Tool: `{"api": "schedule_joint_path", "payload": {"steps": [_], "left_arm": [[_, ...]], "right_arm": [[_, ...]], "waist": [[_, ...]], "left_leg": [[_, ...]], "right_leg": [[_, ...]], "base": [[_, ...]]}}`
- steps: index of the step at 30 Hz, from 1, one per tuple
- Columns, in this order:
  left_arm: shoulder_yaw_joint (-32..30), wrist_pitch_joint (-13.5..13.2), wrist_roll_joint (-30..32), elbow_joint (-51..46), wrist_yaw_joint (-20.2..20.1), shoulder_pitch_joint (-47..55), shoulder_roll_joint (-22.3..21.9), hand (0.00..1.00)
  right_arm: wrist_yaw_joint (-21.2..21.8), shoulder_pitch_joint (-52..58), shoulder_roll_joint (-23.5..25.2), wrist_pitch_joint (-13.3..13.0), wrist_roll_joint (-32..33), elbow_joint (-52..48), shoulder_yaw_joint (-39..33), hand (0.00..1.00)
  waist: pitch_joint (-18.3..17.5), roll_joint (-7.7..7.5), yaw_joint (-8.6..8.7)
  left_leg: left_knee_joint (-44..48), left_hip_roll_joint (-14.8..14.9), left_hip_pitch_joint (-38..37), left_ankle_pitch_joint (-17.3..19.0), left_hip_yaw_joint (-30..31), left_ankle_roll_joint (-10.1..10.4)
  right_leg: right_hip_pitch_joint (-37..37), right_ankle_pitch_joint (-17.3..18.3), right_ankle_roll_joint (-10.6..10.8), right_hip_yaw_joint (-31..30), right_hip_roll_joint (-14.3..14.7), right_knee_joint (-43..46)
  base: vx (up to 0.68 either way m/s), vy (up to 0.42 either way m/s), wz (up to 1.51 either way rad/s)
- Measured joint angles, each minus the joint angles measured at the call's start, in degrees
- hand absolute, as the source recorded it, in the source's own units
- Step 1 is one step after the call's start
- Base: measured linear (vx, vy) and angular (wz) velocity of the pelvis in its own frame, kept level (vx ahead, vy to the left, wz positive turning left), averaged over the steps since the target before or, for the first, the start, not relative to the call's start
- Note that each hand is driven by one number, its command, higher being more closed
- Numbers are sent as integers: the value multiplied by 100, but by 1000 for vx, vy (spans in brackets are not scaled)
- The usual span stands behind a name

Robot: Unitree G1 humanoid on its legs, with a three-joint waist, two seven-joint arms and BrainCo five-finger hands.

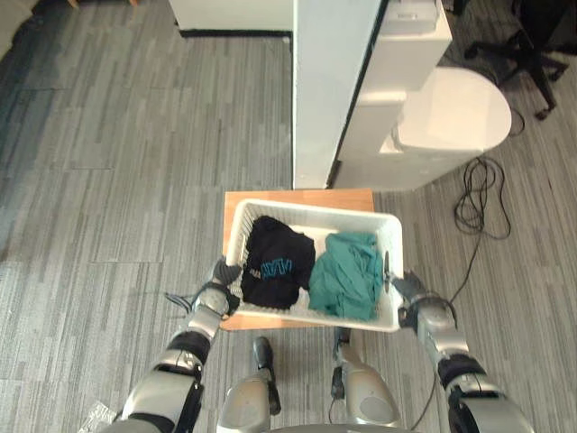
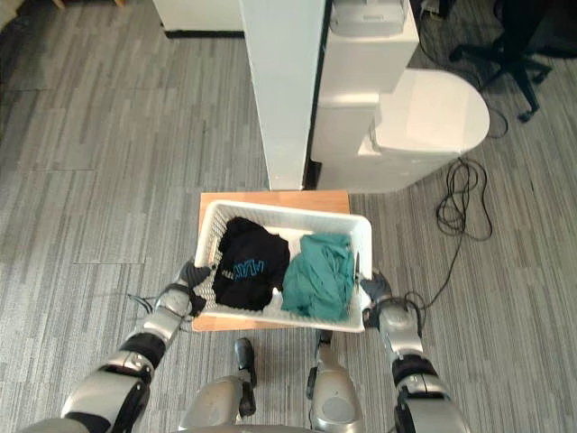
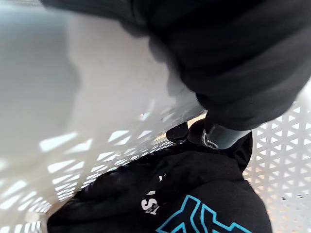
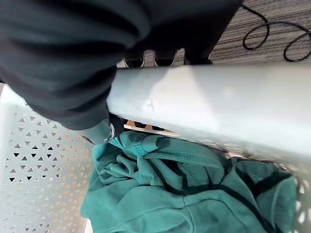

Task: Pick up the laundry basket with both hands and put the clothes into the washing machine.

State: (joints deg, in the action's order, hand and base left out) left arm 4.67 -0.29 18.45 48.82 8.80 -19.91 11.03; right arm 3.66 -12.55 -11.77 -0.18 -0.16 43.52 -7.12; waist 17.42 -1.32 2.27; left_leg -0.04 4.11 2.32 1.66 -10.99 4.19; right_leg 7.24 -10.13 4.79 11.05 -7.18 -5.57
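The biggest obstacle is the white washing machine (image 1: 433, 117), standing well ahead and to the right, half behind a white pillar (image 1: 325, 90). Carried straight forward, the load would probably meet that pillar first, so I expect the path must swing right. A wide load swung by a walking robot could clip the pillar's corner. Next comes the small wooden tabletop (image 1: 297, 195), which bears the laundry basket (image 1: 306, 213). The basket's right end hangs out past the wood, and I cannot tell whether its base has left the surface. If it is dragged instead of raised, the base could catch on the tabletop's edge and tip. The basket is light, perforated plastic, so an uneven lift would likely tilt or twist it. Inside it, the black garment (image 1: 275, 262) lies on the left and the green garment (image 1: 347, 275) on the right, both loosely heaped. The green one sits close to the right wall, so a tilt to that side could spill it over. The left hand (image 1: 221, 278) clasps the left rim, and its thumb (image 3: 211, 136) is hooked down inside beside the black cloth. The right hand (image 1: 410, 290) clamps the right rim, thumb (image 4: 99, 131) inside and dark fingertips (image 4: 133, 62) outside. Both holds are on a smooth, narrow rim only, so the rim could slip through the fingers if one arm rises faster than the other.
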Motion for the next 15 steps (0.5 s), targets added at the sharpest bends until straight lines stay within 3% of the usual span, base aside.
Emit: {"api": "schedule_joint_path", "payload": {"steps": [4,8,12,15], "left_arm": [[-2,-22,-21,-1285,-145,1018,-160,100],[-154,-101,-319,-2772,-373,2021,-452,100],[-316,-171,-576,-3153,-474,2555,-697,100],[-308,-179,-780,-3312,-639,2855,-745,100]], "right_arm": [[41,810,181,57,-35,-919,-374,100],[156,1350,336,-10,-25,-1783,-667,100],[164,1528,420,-141,16,-1992,-667,100],[171,1676,473,-142,64,-1991,-645,100]], "waist": [[-325,29,0],[-755,168,-5],[-1089,344,-55],[-1208,367,-143]], "left_leg": [[9,-23,-149,3,113,5],[113,-32,-363,105,292,-43],[288,31,-472,302,353,-12],[510,163,-417,399,426,26]], "right_leg": [[-200,15,20,134,-42,0],[-573,138,60,235,-74,-3],[-857,260,61,303,-25,-22],[-937,319,-12,306,93,-31]], "base": [[18,2,15],[-42,13,21],[-103,-29,8],[-74,-61,5]]}}
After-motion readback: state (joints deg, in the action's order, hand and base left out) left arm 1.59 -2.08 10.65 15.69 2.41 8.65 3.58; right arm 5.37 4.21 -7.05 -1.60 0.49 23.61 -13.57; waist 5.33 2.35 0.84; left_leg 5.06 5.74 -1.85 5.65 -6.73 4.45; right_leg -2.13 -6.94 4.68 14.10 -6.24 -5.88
